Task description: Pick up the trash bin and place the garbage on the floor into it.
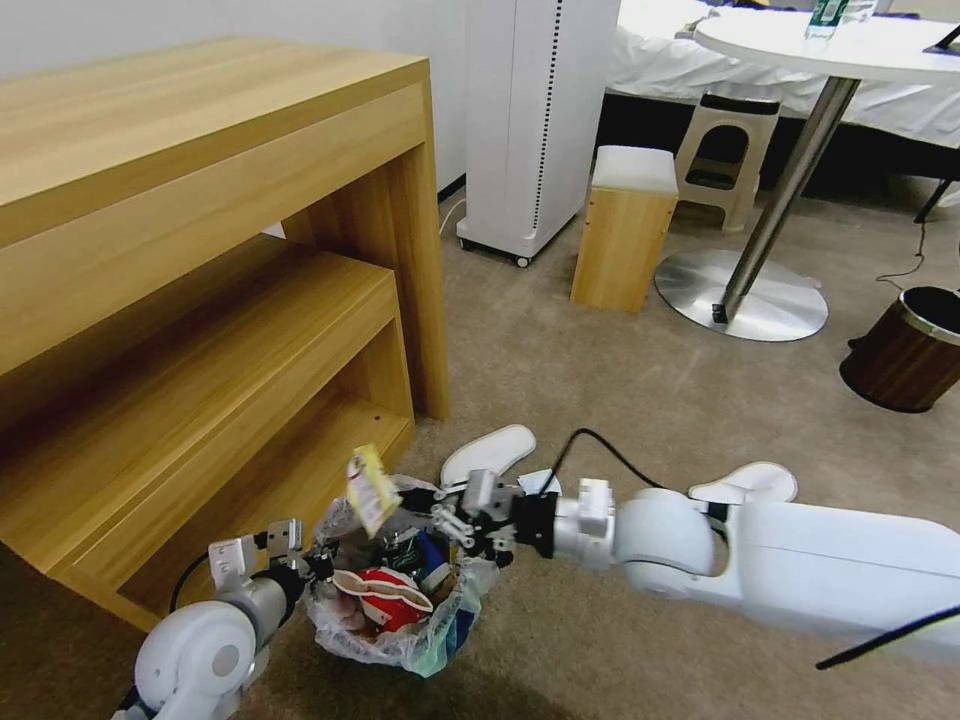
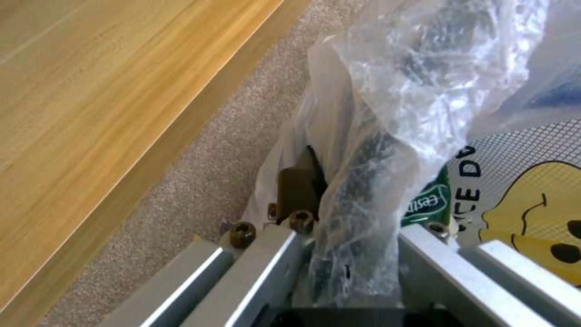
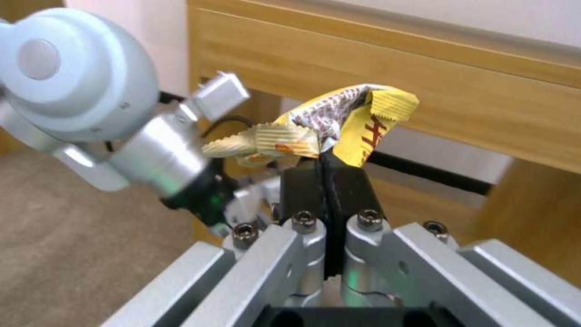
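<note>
Left gripper (image 1: 318,562) clamped on trash bin (image 1: 395,610) rim, pinching liner bag (image 2: 387,136); I hold bin just off floor (image 1: 640,400) beside wooden shelf unit (image 1: 200,330). Right gripper (image 3: 327,170) pinched on yellow candy wrapper (image 3: 339,125), wrapper over bin mouth. Step: drop-in. Next I judge: open right jaws; slippers (image 1: 490,452) on carpet left to collect.

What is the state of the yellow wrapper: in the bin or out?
Out: the right gripper holds the yellow wrapper above the trash bin.
</note>
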### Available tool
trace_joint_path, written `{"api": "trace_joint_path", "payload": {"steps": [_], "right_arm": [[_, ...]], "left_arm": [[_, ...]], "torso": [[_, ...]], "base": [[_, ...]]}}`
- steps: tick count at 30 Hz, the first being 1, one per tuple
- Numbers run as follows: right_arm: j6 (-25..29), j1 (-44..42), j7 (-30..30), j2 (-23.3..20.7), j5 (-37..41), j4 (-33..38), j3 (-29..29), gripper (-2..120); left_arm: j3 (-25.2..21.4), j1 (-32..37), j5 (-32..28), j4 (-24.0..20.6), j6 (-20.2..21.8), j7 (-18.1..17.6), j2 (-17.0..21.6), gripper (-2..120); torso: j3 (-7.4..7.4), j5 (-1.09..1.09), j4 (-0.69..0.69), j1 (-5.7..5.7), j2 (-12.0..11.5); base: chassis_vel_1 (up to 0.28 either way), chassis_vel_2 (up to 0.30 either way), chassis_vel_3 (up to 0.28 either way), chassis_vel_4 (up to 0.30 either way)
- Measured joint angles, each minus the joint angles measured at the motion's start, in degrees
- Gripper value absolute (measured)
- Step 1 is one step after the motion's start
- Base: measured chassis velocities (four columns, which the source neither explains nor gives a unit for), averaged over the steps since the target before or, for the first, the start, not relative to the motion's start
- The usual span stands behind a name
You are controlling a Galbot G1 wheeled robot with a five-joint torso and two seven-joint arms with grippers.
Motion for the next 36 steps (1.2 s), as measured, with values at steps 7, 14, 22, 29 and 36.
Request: {"api": "trace_joint_path", "payload": {"steps": [7,14,22,29,36], "right_arm": [[-0.2,3.3,0.7,2.5,1.4,-0.6,-4.2,0],[-0.6,3.5,1.7,2.9,1.5,-1.4,-6.3,0],[-0.1,2.2,1.9,2.7,0.5,-2.4,-6.6,0],[0.4,0.8,1.8,1.3,-0.4,-2.4,-5.7,0],[0.6,-0.1,1.5,0.8,-1.2,-2.8,-5.1,0]], "left_arm": [[-0.2,-0.7,-0.5,0.6,0.0,0.0,0.2,0],[-0.3,-1.3,-1.1,0.8,-0.1,0.0,0.6,0],[-0.6,-1.5,-1.4,0.8,-0.3,-0.2,0.8,0],[-1.5,-1.7,-2.5,0.8,-0.5,-0.5,1.6,0],[-1.9,-1.7,-3.1,0.5,-0.6,-0.7,1.9,0]], "torso": [[0.0,0.0,-0.01,0.0,0.0],[0.0,0.0,-0.02,0.0,0.0],[0.0,0.02,-0.02,0.01,0.0],[-0.01,0.02,-0.02,0.0,0.0],[-0.01,0.02,-0.01,0.0,0.0]], "base": [[0.0,0.0,0.0,0.0],[0.0,0.0,0.0,0.0],[0.0,0.0,0.0,0.0],[0.0,0.0,0.0,0.0],[0.0,0.0,0.0,0.0]]}}
